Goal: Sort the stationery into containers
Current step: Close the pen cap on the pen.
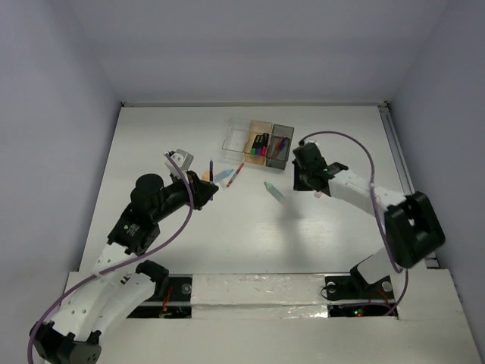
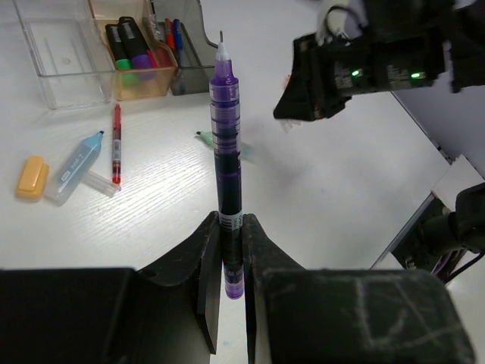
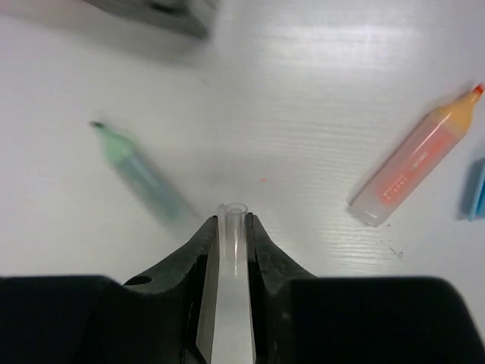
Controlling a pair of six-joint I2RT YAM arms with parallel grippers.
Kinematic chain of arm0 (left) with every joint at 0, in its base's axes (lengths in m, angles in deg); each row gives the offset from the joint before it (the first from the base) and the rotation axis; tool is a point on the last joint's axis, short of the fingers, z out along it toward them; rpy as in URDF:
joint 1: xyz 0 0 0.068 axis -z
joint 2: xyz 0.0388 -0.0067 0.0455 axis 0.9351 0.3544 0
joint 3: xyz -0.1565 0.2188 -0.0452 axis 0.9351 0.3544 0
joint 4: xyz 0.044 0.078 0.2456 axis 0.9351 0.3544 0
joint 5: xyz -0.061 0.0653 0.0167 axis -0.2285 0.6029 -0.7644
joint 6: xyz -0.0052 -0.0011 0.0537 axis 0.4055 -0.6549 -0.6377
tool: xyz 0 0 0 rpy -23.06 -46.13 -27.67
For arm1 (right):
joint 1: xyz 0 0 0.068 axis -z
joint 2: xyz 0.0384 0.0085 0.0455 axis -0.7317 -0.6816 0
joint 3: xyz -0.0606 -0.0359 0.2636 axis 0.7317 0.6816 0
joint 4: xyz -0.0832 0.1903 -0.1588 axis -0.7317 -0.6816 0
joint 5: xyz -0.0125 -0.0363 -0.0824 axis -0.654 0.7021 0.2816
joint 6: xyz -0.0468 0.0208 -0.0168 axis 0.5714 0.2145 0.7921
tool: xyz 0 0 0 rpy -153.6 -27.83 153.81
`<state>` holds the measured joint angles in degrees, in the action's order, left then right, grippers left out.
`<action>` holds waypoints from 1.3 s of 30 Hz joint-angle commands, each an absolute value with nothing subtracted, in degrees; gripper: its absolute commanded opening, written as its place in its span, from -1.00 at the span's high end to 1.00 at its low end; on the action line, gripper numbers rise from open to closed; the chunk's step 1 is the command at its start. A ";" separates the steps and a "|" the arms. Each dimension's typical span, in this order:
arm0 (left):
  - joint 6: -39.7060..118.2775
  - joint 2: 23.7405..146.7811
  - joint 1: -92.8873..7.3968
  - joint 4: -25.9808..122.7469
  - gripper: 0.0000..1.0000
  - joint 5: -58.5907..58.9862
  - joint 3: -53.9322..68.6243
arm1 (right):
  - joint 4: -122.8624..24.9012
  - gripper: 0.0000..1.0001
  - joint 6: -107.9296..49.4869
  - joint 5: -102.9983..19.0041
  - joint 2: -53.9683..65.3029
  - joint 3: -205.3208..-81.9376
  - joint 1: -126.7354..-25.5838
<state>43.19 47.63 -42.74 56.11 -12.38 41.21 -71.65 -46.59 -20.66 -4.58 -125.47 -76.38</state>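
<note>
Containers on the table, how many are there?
3, side by side in a row at the far middle of the table: a clear box on the left, a tan-orange box in the middle, a dark grey box on the right. None looks hidden.

There are three boxes, one clear box [image 1: 236,133], one orange box [image 1: 260,127] and one grey box [image 1: 286,133], and two arms, a left arm [image 1: 159,201] and a right arm [image 1: 356,189]. Outside the boxes I count two pens, one purple pen [image 2: 226,144] and one red pen [image 2: 117,144], three markers, one green marker [image 1: 274,192], one blue marker [image 2: 76,163] and one orange marker, and three small parts: one orange piece [image 2: 32,176], one clear piece [image 2: 101,183] and one clear tube [image 3: 233,227]. In the orange box two dark markers [image 2: 125,42] can be counted for sure, and in the grey box there are thin pens [image 2: 173,34], at least one red and one blue; more than that I cannot tell.
</note>
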 commanded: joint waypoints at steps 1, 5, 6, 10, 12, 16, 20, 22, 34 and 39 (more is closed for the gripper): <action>43.35 48.35 -43.23 52.25 1.00 -15.71 39.00 | -57.89 1.00 -46.40 -21.19 7.02 -125.04 -82.07; 43.53 50.63 -43.76 51.63 1.00 -18.69 39.00 | -44.15 1.00 -48.33 -27.21 11.59 -125.83 -84.74; 43.53 50.81 -44.28 51.46 1.00 -18.87 39.00 | -40.95 1.00 -50.51 -29.41 12.04 -125.83 -84.74; 43.61 51.07 -44.28 50.93 1.00 -19.40 39.26 | -28.37 1.00 -55.27 -36.53 12.22 -127.32 -86.75; 43.70 51.60 -44.81 50.84 1.00 -19.66 39.26 | -20.99 1.00 -57.90 -37.78 10.99 -128.11 -87.63; 43.88 53.01 -45.43 50.84 1.00 -21.60 39.26 | -13.68 1.00 -61.16 -39.45 7.30 -130.39 -90.27; 43.88 53.53 -45.43 50.84 1.00 -22.04 39.35 | -10.07 1.00 -62.22 -41.03 4.14 -132.42 -92.64; 43.88 53.97 -45.43 50.84 1.00 -22.13 39.26 | -9.72 1.00 -62.22 -41.04 3.26 -132.94 -93.52; 43.88 53.71 -45.43 50.84 1.00 -22.30 39.35 | -10.06 1.00 -61.26 -40.86 0.62 -133.83 -95.90; 43.88 53.27 -45.43 50.84 1.00 -21.95 39.35 | -10.77 1.00 -60.73 -39.37 0.88 -133.21 -95.90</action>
